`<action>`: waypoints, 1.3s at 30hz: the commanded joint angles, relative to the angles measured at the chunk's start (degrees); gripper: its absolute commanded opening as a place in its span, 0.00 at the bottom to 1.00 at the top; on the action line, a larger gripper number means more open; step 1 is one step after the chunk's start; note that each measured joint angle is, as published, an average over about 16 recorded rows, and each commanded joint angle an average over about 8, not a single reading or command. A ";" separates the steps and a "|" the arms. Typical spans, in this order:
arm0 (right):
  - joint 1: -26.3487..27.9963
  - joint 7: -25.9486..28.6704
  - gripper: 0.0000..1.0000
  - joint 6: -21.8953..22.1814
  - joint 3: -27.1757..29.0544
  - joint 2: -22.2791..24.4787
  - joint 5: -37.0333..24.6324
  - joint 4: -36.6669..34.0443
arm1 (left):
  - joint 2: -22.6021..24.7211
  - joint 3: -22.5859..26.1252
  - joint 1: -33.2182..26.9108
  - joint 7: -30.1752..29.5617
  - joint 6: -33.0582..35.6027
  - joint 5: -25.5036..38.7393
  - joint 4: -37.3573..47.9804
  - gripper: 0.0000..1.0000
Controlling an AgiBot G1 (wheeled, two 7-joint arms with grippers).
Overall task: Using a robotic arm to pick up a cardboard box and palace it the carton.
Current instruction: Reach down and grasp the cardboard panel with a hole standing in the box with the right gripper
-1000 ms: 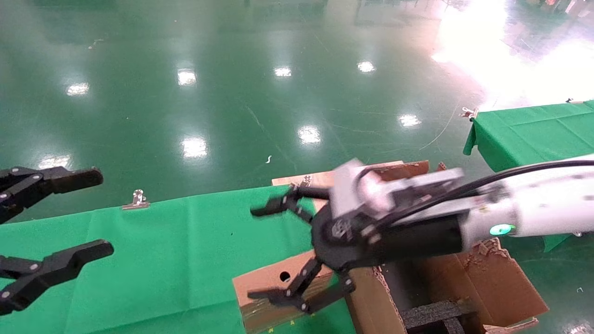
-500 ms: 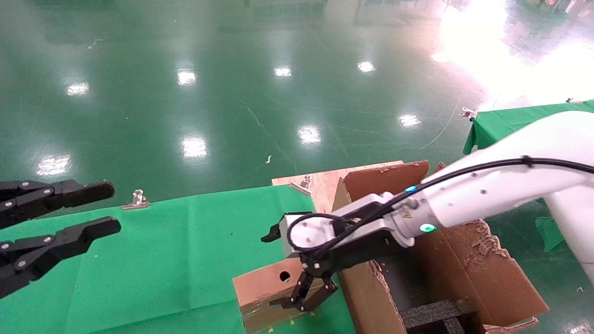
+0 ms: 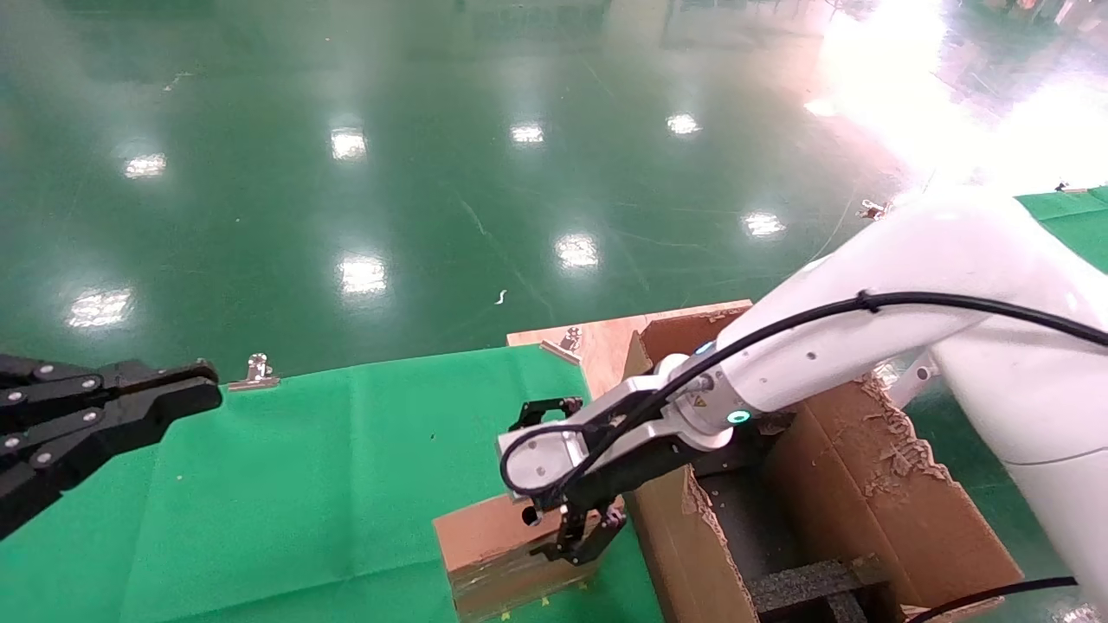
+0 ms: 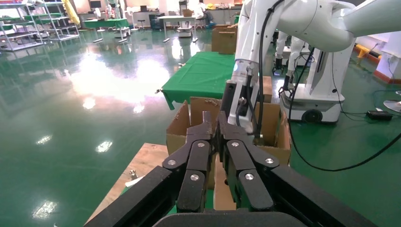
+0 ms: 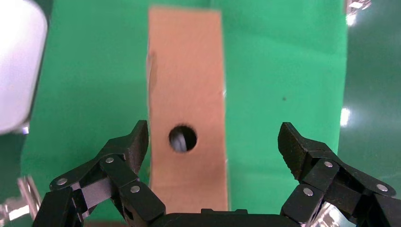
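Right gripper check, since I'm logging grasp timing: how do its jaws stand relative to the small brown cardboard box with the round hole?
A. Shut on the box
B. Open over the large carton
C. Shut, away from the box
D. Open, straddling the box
D: the right gripper has its jaws spread to either side of the small brown cardboard box, not yet closed on it.

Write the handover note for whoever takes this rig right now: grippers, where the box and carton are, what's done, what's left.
Right gripper: open, poised over the cardboard box, fingers straddling its face with the round hole; one finger is at the box's edge, the other stands clear of it. No grip yet.
Left gripper: shut, empty, parked at the left over the green cloth.
Cardboard box: on the cloth, right beside the carton.
Carton: open, flaps up, black foam inserts inside.
Done: the approach to the box.
Left: close on the box, lift it, carry it over the near flap, set it in the carton.
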 commanded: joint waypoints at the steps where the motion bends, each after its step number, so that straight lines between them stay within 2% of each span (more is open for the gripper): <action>1: 0.39 -0.09 1.00 -0.20 -0.96 -0.52 -1.66 0.39 | 0.00 0.00 0.00 0.00 0.00 0.00 0.00 0.00; 4: 0.49 -0.22 0.99 -0.19 -1.45 -0.68 -2.11 0.37 | 0.00 0.00 0.00 0.00 0.00 0.00 0.00 0.00; 5: 0.51 -0.26 0.96 -0.16 -1.55 -0.69 -2.15 0.34 | 0.00 0.00 0.00 0.00 0.00 0.00 0.00 0.01; 6: 0.52 -0.28 0.87 -0.13 -1.61 -0.69 -2.14 0.32 | 0.00 0.00 0.00 0.00 0.00 0.00 0.00 0.13; 12: 0.68 -0.58 0.13 -0.14 -2.09 -0.71 -2.33 0.43 | -0.01 0.00 0.00 0.00 -0.01 0.00 0.01 0.88; 13: 0.70 -0.63 0.05 -0.17 -2.17 -0.72 -2.39 0.46 | -0.01 0.00 0.01 0.00 -0.01 0.00 0.01 1.00; 15: 0.75 -0.69 0.00 -0.22 -2.30 -0.74 -2.48 0.50 | -0.01 0.00 0.01 0.00 -0.01 -0.01 0.01 1.00; 39: 0.63 -0.61 0.00 -0.14 -1.99 -0.63 -2.19 0.45 | -0.01 0.00 0.01 0.00 -0.01 -0.01 0.01 1.00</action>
